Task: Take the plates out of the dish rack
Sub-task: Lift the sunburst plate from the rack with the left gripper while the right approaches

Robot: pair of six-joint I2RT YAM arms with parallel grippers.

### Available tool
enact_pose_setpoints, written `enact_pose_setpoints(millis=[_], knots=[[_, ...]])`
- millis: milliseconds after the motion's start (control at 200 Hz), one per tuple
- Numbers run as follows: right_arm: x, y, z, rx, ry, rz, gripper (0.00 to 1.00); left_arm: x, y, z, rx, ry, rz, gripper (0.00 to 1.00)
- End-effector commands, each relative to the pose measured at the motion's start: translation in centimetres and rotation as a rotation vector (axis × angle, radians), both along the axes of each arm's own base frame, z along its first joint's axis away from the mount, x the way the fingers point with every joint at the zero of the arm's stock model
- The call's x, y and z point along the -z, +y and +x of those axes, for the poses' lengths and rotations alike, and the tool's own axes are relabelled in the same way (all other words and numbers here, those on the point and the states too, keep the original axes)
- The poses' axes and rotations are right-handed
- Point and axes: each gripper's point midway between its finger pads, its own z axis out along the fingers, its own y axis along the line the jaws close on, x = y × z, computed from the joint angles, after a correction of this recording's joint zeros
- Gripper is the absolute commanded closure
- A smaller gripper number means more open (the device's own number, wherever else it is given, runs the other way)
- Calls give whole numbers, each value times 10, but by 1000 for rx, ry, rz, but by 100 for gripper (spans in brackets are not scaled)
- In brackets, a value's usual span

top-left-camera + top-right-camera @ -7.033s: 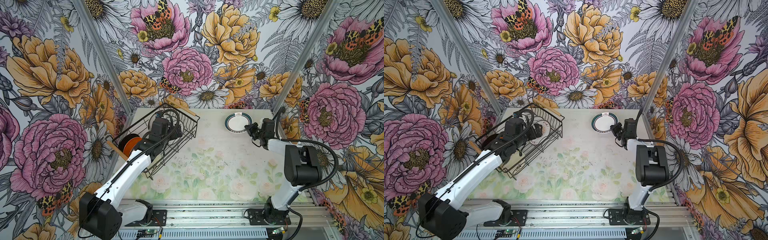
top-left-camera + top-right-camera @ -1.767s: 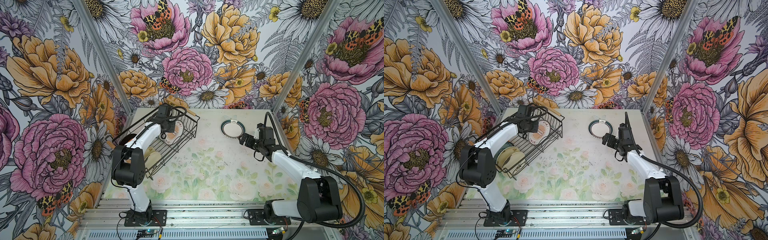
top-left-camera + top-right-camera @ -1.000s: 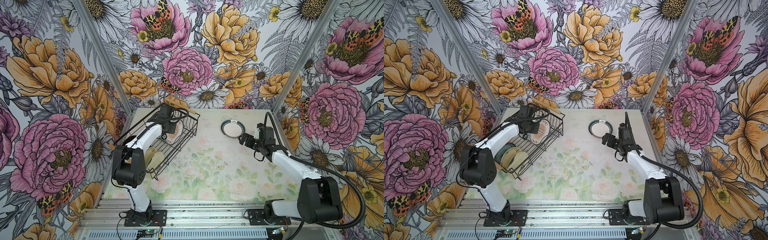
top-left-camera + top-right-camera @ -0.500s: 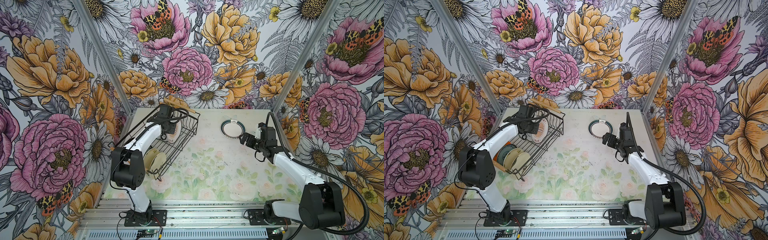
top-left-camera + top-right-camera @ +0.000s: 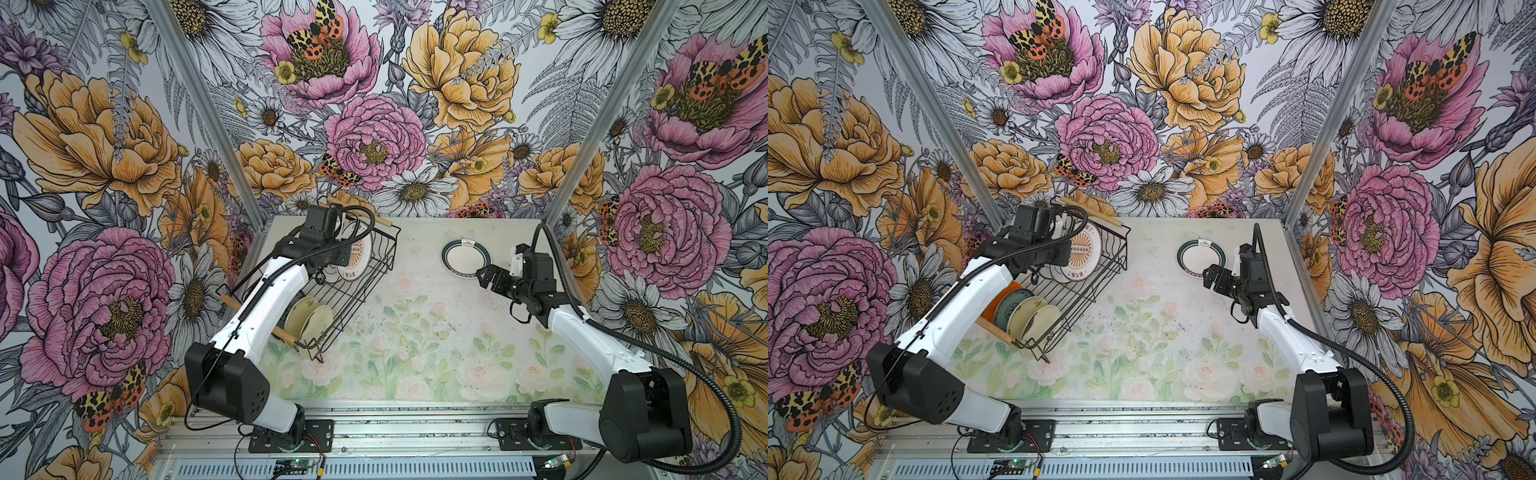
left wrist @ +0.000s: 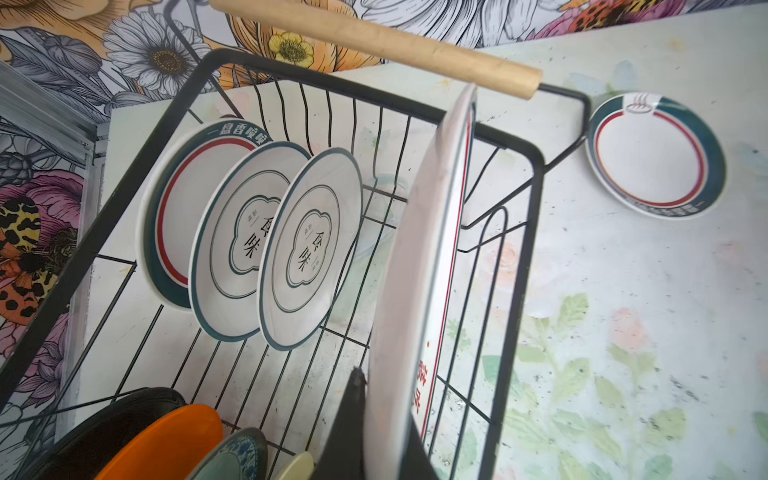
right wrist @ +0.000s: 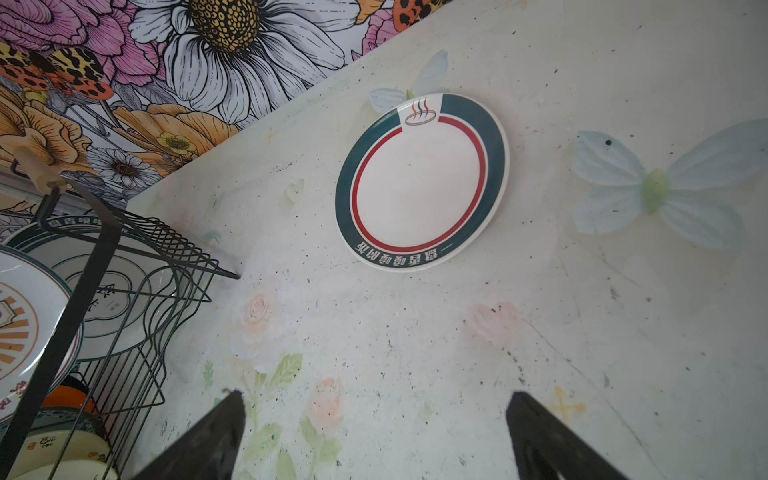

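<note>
Clamping L gripper [image 6: 386, 424] tight on rim of big white plate [image 6: 419, 257], red-lined, standing on edge in dish rack [image 5: 376, 266] at 10 o'clock of table [image 5: 415, 316], near far wooden handle [image 6: 374, 39]. Holding R gripper [image 7: 374, 432] wide open & empty, hovering at approx 2 o'clock, just off 5 o'clock edge of teal-rimmed plate [image 5: 466, 258] lying flat at 1 o'clock. Seeing more plates upright in rack: 3 teal-edged plates [image 6: 245, 241] toward 12 o'clock end; black plate [image 6: 104, 415], orange plate [image 6: 166, 440], cream plates [image 5: 309, 318] bunching toward 7 o'clock end.
</note>
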Motion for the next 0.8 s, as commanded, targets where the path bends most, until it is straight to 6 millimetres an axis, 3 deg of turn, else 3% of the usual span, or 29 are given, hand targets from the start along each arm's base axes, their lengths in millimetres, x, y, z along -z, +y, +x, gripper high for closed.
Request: enact_pose_setpoints(millis=[0,150,360,465,796], knots=[[-47,16,5,-69,-115,57,0,-45,-11,-16,-58,-58,-242,96],[-76,31,0,-131,-186,145,0,-53,-33,-31,-116,-9,-436,95],[-110,57,-3,-192,-318,419,1,-48,-98,-33,-135,-4,-711,95],[-113,69,-4,-192,-352,510,1,-46,-123,-26,-115,4,-852,97],[-115,132,-15,-282,-387,576,1,-39,-140,-9,-95,12,-1067,98]])
